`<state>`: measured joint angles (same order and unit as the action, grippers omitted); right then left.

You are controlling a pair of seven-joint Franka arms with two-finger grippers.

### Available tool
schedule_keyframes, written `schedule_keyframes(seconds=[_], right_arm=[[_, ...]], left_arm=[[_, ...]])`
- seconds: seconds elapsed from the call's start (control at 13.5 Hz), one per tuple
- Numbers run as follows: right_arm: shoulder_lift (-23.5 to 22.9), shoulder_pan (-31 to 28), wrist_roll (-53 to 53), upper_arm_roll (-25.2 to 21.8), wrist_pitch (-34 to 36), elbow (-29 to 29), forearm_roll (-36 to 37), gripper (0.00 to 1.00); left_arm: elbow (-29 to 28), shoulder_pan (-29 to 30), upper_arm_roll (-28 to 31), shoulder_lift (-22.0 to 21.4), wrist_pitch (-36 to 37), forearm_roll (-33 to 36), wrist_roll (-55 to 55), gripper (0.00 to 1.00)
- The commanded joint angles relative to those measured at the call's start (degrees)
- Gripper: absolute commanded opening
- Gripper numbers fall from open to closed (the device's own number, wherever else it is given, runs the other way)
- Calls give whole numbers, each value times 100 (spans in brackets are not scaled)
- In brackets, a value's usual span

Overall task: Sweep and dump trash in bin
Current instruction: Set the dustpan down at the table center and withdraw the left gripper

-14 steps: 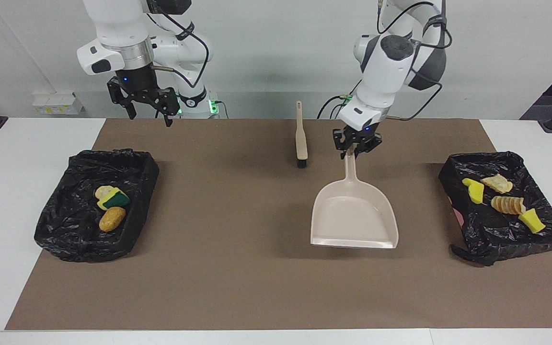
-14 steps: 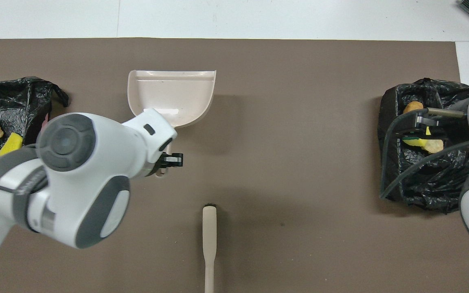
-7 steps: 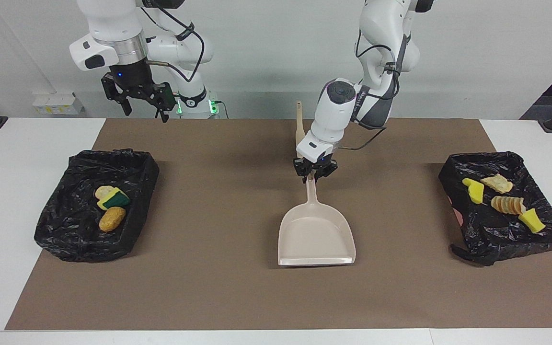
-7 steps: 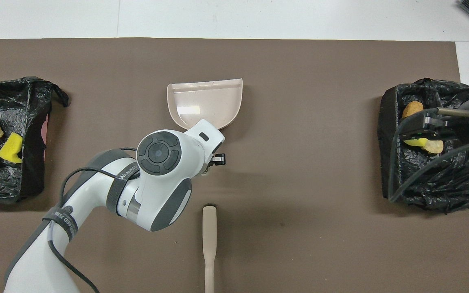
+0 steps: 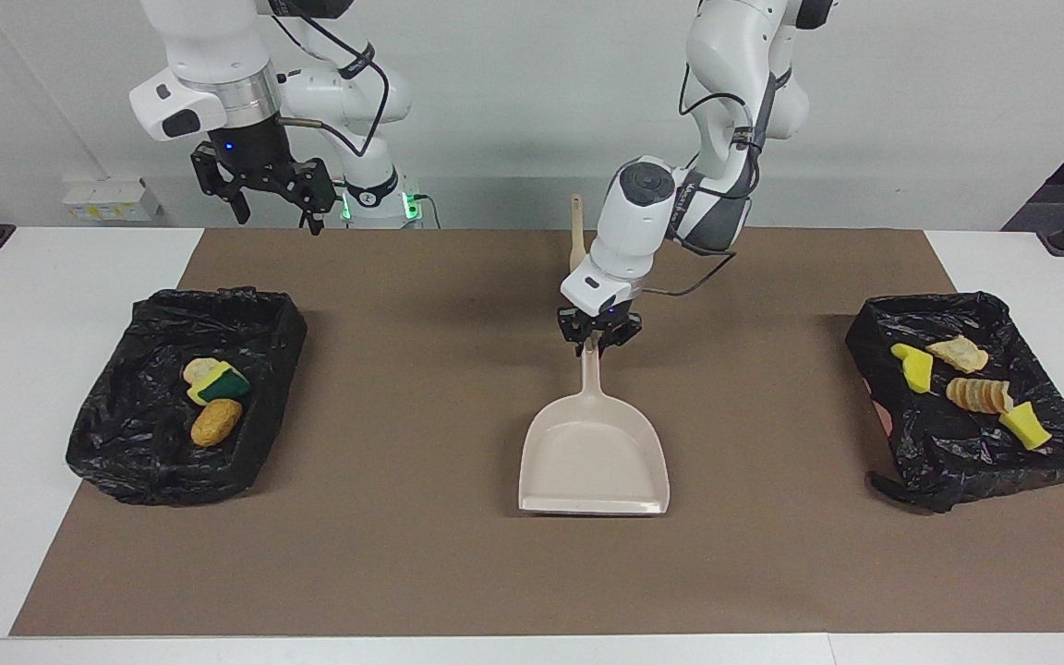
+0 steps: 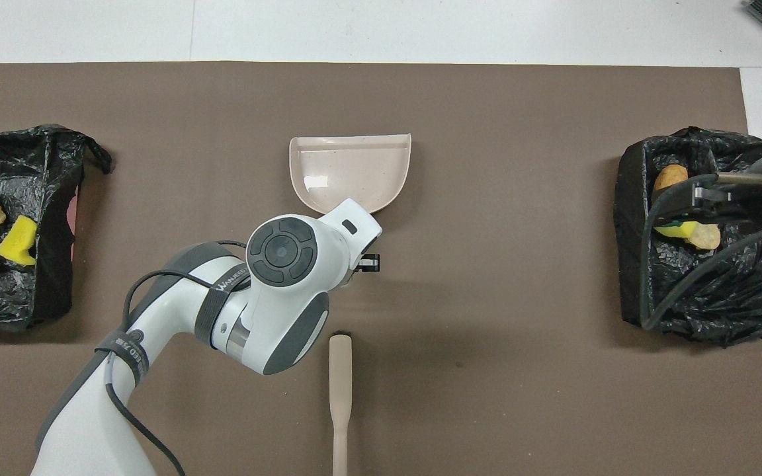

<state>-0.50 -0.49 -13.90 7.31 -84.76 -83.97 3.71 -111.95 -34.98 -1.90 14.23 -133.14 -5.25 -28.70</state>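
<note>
My left gripper (image 5: 598,344) is shut on the handle of the empty beige dustpan (image 5: 593,457), which lies low over the middle of the brown mat; it also shows in the overhead view (image 6: 351,172). The trash lies in two black-lined bins. The bin at the right arm's end (image 5: 126,462) holds a green-backed sponge (image 5: 218,381), a golden-brown lump (image 5: 216,421) and a beige chunk. The bin at the left arm's end (image 5: 920,466) holds yellow sponge pieces (image 5: 915,368) and bread-like chunks (image 5: 980,394). My right gripper (image 5: 275,214) is open, raised, and waits.
A beige hand brush (image 6: 340,396) lies on the mat nearer to the robots than the dustpan, partly hidden by my left arm in the facing view. The brown mat (image 5: 403,554) covers most of the white table.
My left gripper carried the dustpan from nearer the left arm's end to the middle of the mat and lowered it. My right gripper rose a little.
</note>
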Motion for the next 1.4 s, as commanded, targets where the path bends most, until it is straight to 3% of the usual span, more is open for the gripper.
schedule_keyframes(seconds=[0.0,0.07,0.3,0.44,0.59,0.81,1.33], right_arm=[[-82,-92,283,33,197,215,-212,100],[-64,-83,274,24,197,206,-317,100],[6,-66,292,33,249,136,-344,100],[24,-48,292,33,267,100,-336,100],[24,-48,274,33,250,100,-336,100],[41,-48,257,24,503,100,-344,100],[59,-92,274,33,417,100,-327,100]], left_arm=[[209,-132,129,177,-27,-2,-92,34],[226,-123,129,203,-71,-2,-57,99],[393,8,155,72,156,-11,-57,100],[569,105,251,-103,699,-2,-91,100],[561,350,384,-559,1131,-2,31,100],[499,1061,384,-1209,2033,-2,731,100],[499,3056,384,-1879,3312,-2,3061,100]])
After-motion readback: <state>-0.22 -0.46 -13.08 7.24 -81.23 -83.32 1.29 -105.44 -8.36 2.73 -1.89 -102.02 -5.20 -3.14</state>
